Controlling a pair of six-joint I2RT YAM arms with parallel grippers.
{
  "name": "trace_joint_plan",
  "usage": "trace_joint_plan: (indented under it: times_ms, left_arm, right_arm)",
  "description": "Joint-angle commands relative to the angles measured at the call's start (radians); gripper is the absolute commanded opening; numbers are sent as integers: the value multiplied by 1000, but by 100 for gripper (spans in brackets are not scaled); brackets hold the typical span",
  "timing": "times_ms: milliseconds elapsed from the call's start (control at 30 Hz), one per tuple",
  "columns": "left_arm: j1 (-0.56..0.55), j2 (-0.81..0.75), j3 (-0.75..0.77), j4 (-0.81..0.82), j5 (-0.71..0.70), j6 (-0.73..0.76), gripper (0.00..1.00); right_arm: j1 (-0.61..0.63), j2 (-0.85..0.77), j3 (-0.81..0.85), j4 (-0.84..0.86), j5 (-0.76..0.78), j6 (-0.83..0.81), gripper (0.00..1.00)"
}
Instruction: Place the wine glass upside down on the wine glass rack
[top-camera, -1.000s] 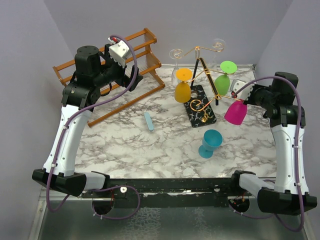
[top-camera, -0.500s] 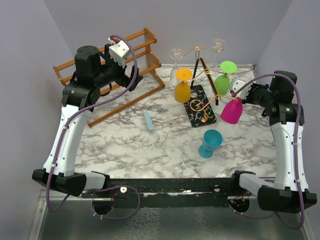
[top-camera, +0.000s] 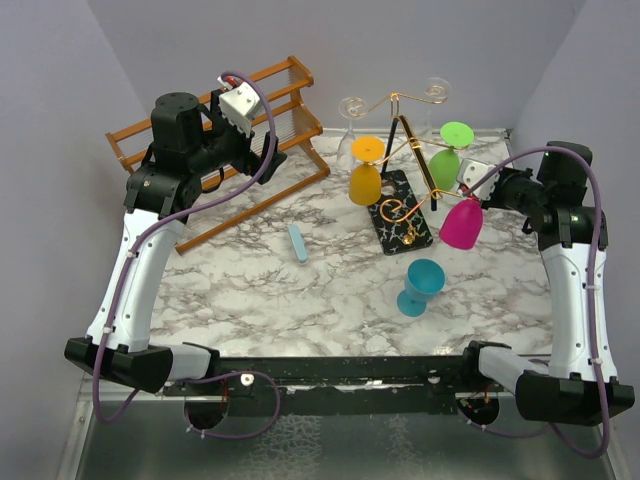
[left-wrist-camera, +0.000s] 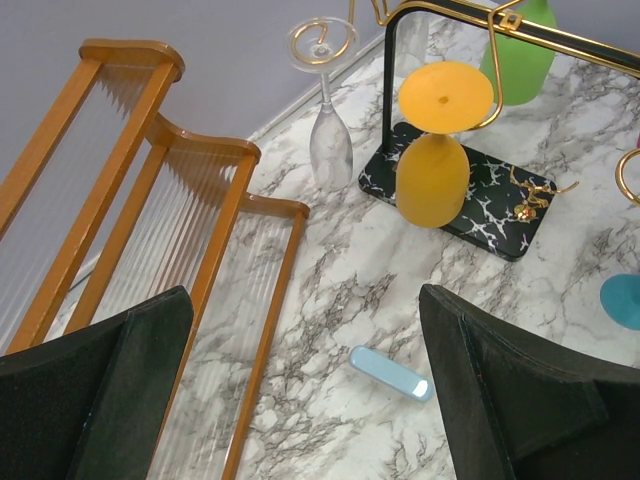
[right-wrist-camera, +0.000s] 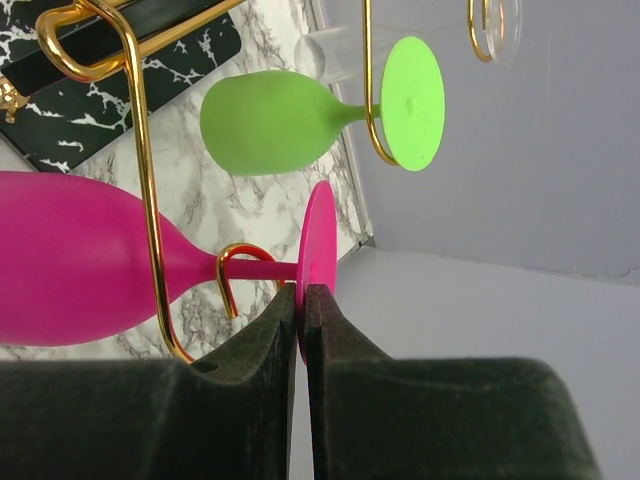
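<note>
The wine glass rack (top-camera: 405, 210) of gold wire arms on a black post with a black veined base stands at the back middle of the table. A magenta wine glass (top-camera: 462, 222) hangs upside down at a gold hook on the rack's right. My right gripper (top-camera: 474, 184) is shut on its flat foot (right-wrist-camera: 320, 245); the stem sits inside the gold hook (right-wrist-camera: 228, 270). My left gripper (top-camera: 262, 152) is open and empty, high above the wooden rack. Orange (top-camera: 365, 178), green (top-camera: 447, 160) and clear glasses (top-camera: 348, 130) hang on the rack too.
A teal glass (top-camera: 420, 286) stands upright on the marble table, right of centre. A light blue bar (top-camera: 298, 242) lies mid-table. A brown wooden slatted rack (top-camera: 215, 130) leans at the back left. Grey walls close in on three sides.
My right gripper has carried the magenta glass a little left and toward the rack, bringing its stem into the gold hook. The left arm has not moved.
</note>
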Motion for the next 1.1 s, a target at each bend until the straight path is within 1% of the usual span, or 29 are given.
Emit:
trace_joint_plan:
  times_ms: [0,133,533,1067]
  left_arm:
    - [6,-14,-6,26,30,0,99]
    - [5,-17,-9,26,30,3,99]
    - [6,-25,-18,26,30,4,99]
    - [7,-35,-33,25,31,10,99]
  right_arm:
    - [5,-2,-2,-23,-37,-16,9]
    - [5,-5,-7,-40,-37,-27,11]
    - [5,-21,-24,-78,-48,-30,12]
    - [5,-33,-17,-113,-80,-29,20]
